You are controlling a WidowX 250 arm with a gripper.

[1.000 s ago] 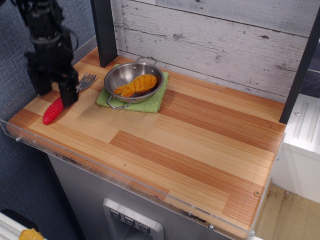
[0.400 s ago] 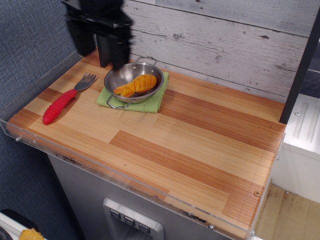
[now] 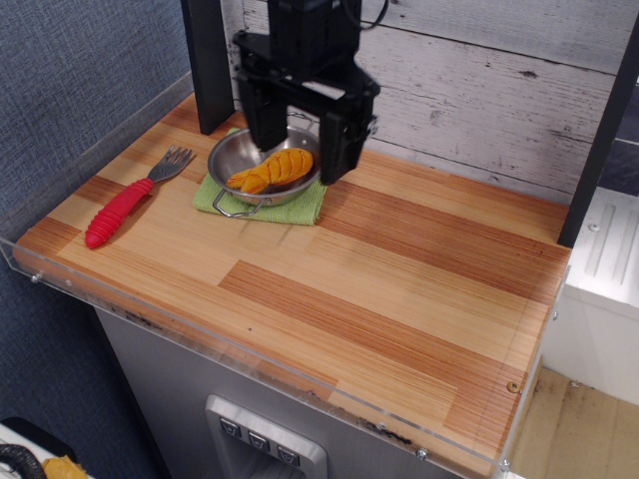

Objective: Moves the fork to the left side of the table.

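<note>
The fork (image 3: 128,200) has a ribbed red handle and grey tines. It lies flat near the left edge of the striped wood table (image 3: 399,289), tines pointing to the back. My black gripper (image 3: 300,150) hangs open and empty above the steel pan, well to the right of the fork. Its two fingers (image 3: 265,125) stand wide apart, one over the middle of the pan and one over its right rim.
A steel pan (image 3: 235,155) holding an orange ridged toy food (image 3: 272,170) sits on a green cloth (image 3: 290,205) at the back left. A black post (image 3: 208,60) stands behind it. A clear acrylic rim (image 3: 200,334) lines the table's front and left edges.
The gripper left the fork at the table's left, rose, and moved right to above the pan. The fork has not moved since.
</note>
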